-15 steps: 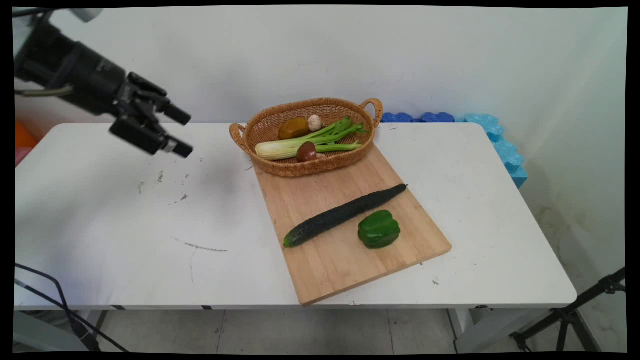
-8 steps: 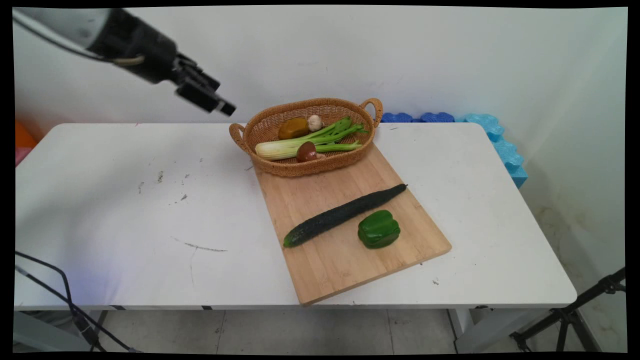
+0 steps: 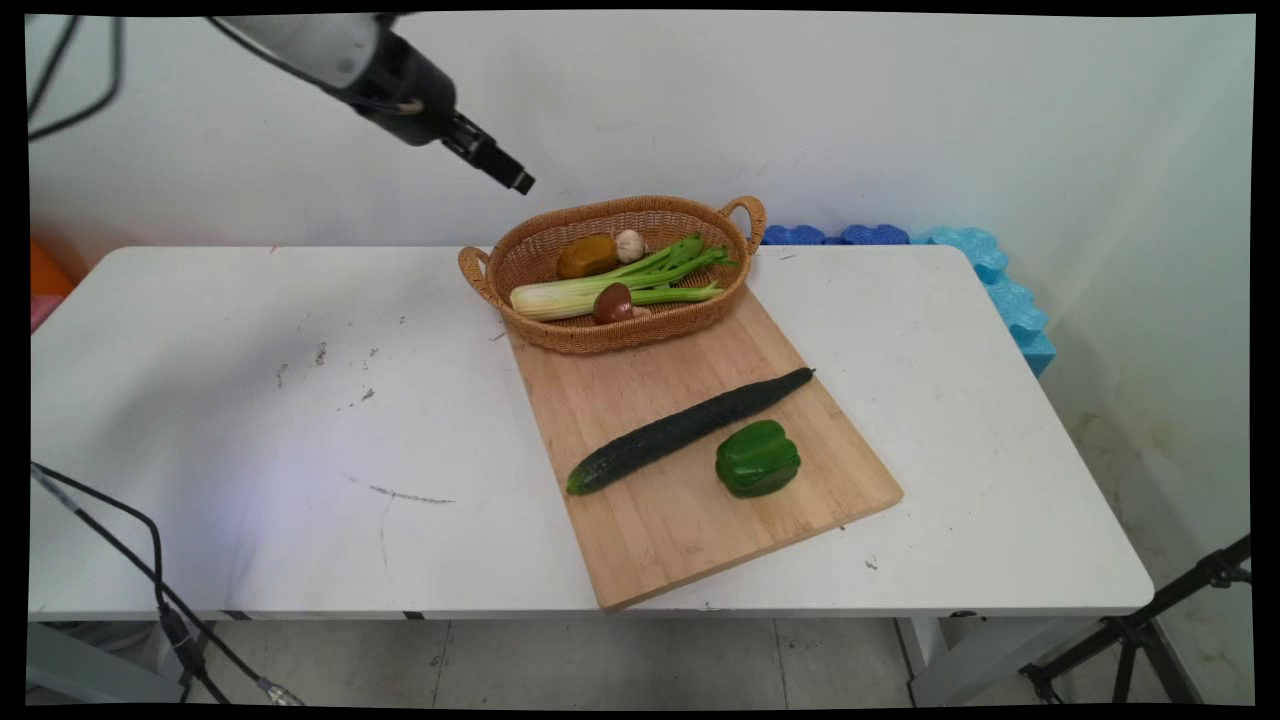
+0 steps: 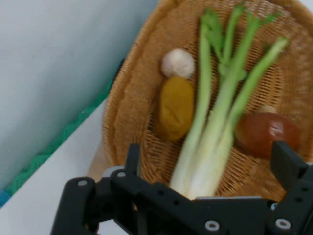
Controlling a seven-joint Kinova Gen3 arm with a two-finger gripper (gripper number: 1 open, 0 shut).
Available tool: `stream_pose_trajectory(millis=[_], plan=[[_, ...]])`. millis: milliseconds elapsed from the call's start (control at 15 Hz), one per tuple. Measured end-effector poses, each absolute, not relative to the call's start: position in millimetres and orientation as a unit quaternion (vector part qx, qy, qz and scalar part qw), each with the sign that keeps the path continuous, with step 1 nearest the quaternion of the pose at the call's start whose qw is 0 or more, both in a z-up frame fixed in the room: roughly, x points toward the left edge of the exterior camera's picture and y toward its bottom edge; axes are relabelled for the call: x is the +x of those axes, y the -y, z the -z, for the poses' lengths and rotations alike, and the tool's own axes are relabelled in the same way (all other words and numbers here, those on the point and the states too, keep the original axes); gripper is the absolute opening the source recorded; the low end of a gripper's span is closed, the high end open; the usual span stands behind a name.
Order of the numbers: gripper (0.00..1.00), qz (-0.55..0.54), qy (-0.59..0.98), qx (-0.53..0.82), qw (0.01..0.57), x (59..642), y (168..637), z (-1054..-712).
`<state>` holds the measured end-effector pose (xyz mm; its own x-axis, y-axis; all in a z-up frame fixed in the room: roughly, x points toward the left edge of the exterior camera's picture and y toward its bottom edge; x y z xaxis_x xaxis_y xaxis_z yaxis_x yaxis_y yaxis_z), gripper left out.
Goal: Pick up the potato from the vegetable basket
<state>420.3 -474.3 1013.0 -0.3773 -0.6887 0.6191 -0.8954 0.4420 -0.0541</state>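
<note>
The end effector [image 3: 505, 172] hangs in the air above the desk [image 3: 250, 420], just off the left end of the wicker basket [image 3: 520, 255] and pointed down toward it. In the hand view its two fingers [image 4: 133, 159] stand wide apart with the basket's inside showing between them, and it has hold of nothing.

Nothing in the basket looks disturbed: a bunch of celery [image 3: 610, 285] lies lengthwise across it, a brown mushroom [image 3: 612, 303] sits against the stalks on the near side, and a yellow-brown potato-like lump [image 3: 587, 257] and a small white garlic bulb [image 3: 629, 245] rest toward the far rim (the two are touching, or very nearly, in the hand view). The celery's pale base is the part closest under the end effector.

The basket stands on the far end of a wooden cutting board [image 3: 660, 520], which lies at an angle on the desk. Further down the board a long dark cucumber [image 3: 690, 428] lies diagonally, and a green bell pepper [image 3: 757, 459] sits just beside it, apart from it by a narrow gap. Both are well clear of the end effector.

Between the end effector and the basket's contents there is only open air; the raised rim and the left handle [image 3: 475, 270] are the nearest solid parts. Blue foam pieces [image 3: 985, 270] lie behind the desk's far right corner, against the wall
</note>
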Motion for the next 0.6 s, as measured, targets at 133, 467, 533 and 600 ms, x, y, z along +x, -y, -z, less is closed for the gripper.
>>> stream_pose_trajectory(millis=[133,467,533,600], plan=[[1.00,-0.199,0.801,0.505,0.254,415,501,-997],[1.00,-0.193,0.799,0.522,0.226,401,551,-953],[1.00,-0.189,0.800,0.525,0.220,399,560,-943],[1.00,-0.185,0.802,0.527,0.213,396,568,-932]])
